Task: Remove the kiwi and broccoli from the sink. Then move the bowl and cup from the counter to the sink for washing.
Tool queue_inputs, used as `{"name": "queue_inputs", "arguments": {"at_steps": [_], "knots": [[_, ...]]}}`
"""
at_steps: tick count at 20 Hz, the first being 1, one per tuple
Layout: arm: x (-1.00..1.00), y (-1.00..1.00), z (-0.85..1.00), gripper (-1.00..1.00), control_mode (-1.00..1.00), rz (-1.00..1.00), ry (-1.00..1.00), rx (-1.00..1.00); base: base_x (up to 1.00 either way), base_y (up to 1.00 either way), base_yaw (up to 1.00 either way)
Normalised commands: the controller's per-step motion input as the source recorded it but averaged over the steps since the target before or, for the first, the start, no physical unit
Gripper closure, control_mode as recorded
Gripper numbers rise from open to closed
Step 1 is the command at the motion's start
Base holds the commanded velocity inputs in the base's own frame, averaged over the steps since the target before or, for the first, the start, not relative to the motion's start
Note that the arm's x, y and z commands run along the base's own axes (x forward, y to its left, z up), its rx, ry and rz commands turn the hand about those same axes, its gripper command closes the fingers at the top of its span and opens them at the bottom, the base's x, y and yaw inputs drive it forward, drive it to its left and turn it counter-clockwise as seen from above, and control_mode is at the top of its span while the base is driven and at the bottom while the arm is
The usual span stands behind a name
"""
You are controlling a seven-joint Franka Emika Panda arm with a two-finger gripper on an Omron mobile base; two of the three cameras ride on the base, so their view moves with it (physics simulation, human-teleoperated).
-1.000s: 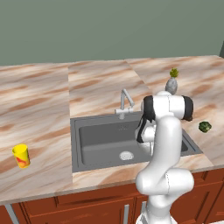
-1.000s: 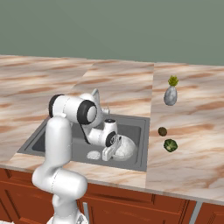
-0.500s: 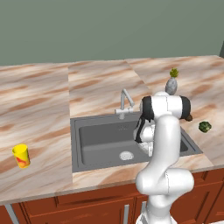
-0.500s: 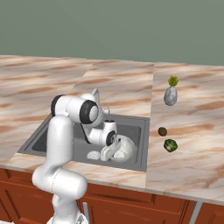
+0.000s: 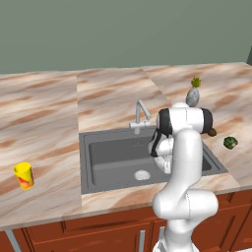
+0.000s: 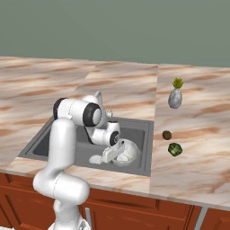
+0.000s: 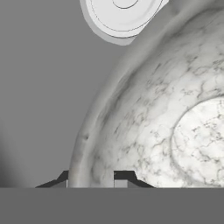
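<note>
While I look from both base cameras, the counter (image 5: 44, 123) runs wide from left to right, and the sink (image 5: 106, 157) is cut into it with its long side along the front edge of the counter. The silver tap (image 5: 141, 114) stands at the back rim and its spout leans toward the basin. The round drain (image 5: 141, 174) lies on the basin floor.

My arm rises in front of the sink, bends over at the shoulder and reaches down into the right part of the basin, so the hand points downward. In the right base view the gripper (image 6: 113, 152) is low in the sink, at the rim of the bowl (image 6: 126, 152). The bowl lies inside the sink, near the front right corner, and its opening faces mostly up with a slight tilt. In the hand view the bowl (image 7: 166, 113) wall curves past the two fingertips (image 7: 124, 177), one on each side of the rim; I cannot tell if they clamp it or are just apart from it.

The cup (image 5: 23, 175) stands upright on the counter, well to the left of the sink. A grey vase (image 6: 175, 98) stands upright on the counter to the right. Near it, the broccoli (image 6: 174, 149) and the kiwi (image 6: 166, 134) lie on the counter, just beside the sink's right edge, the kiwi behind the broccoli.
</note>
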Motion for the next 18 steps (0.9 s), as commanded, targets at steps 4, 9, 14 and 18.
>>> {"name": "queue_inputs", "arguments": {"at_steps": [4,9,14,18], "knots": [[0.04,0.02,-0.08,-1.00,-1.00,-0.03,0.04,0.00,0.00,0.00,0.00],[0.00,0.00,-0.04,-1.00,-1.00,-0.02,0.01,0.00,0.00,0.00,0.00],[0.00,0.00,0.01,-1.00,-1.00,-0.01,0.00,0.00,0.00,0.00,0.00],[0.00,0.00,0.13,-1.00,-1.00,0.00,0.00,0.00,0.00,0.00,0.00]]}}
